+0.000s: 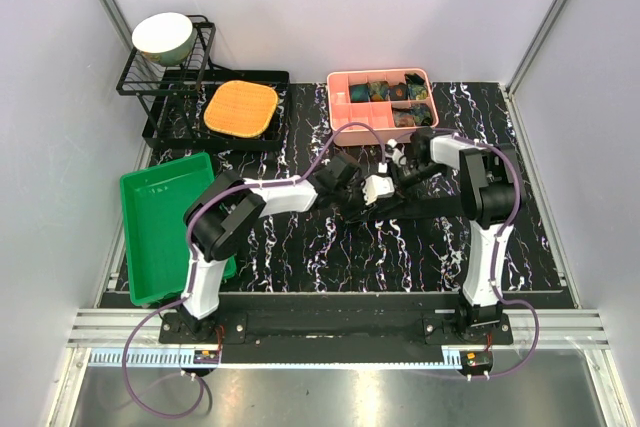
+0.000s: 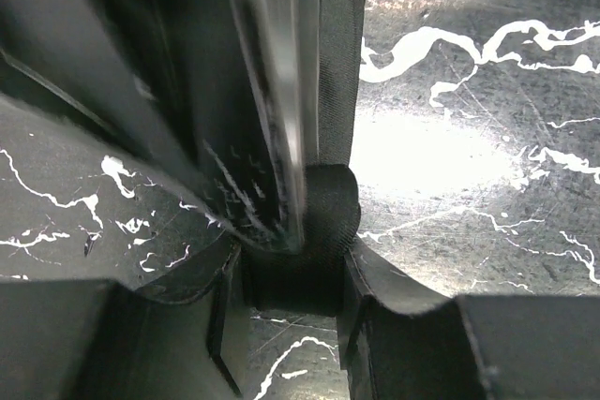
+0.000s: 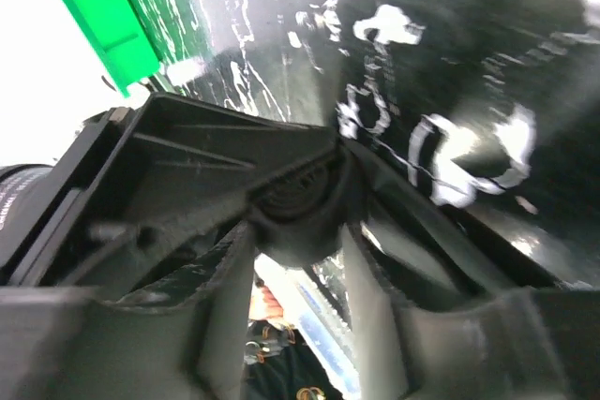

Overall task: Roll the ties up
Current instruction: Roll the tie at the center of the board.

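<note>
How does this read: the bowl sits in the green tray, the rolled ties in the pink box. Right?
No. The top external view shows the bowl on the black wire rack, not in the green tray. The rolled ties are in the pink box.

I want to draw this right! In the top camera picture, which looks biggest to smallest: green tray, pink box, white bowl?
Biggest: green tray.
Middle: pink box.
Smallest: white bowl, even though it sits raised, a bit nearer the camera.

Tie (image 2: 333, 199) woven matt cloth; tabletop (image 2: 487, 259) glossy marbled; tray (image 1: 160, 217) green plastic.
</note>
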`<state>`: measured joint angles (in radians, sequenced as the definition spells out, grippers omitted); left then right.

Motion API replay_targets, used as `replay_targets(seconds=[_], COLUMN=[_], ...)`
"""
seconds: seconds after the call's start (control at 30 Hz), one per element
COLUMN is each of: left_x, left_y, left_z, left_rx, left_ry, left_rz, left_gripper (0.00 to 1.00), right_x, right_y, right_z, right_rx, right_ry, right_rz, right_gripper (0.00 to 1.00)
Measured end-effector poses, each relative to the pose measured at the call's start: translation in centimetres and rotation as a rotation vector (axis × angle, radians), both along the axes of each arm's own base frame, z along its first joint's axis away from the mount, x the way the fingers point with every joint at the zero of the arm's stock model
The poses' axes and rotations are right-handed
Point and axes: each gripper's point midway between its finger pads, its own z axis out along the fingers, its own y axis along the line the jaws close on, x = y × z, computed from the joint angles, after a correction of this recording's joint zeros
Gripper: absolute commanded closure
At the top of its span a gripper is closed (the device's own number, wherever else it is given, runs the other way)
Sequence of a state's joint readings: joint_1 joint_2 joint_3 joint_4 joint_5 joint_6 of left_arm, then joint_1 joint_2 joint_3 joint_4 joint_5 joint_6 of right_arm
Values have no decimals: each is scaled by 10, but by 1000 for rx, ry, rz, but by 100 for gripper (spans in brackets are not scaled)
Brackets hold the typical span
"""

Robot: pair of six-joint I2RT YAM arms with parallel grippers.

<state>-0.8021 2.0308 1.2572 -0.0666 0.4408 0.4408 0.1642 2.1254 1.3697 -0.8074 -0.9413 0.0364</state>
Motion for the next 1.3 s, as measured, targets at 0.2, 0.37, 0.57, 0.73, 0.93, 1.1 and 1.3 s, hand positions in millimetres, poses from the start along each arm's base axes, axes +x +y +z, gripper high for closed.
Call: replay_targets(seconds=[0.2,0.37,0.57,0.73,0.93,1.1,1.3], left_x=[-1,-2,-4,-4,-4,-9,-10], left_y=[2,3,-2,-7,-16,-20,-19], left_z=[-1,0,2,3,4,4,2], left_rx=[30,-24,-143,-217,-256,-252,-227], left_ry=[10,19,38,41,43,60,46], left_rz=[13,20,2,-28,-62,-82,-89], left_gripper=[50,35,30,33,38,63,74], right_x=[-3,-7,-14,-14,-13,-13,-12], right_y=[4,-4,-13,-14,-14,-15,-18], right_z=[-2,-12,-31,-32,-32,-32,-28], right_rx=[2,-40,-106,-136,-149,-151,-153], right_ry=[10,34,87,88,85,77,37], right_rz=[0,-11,-12,-8,-3,4,30], right_gripper=[100,100,100,100,100,96,65])
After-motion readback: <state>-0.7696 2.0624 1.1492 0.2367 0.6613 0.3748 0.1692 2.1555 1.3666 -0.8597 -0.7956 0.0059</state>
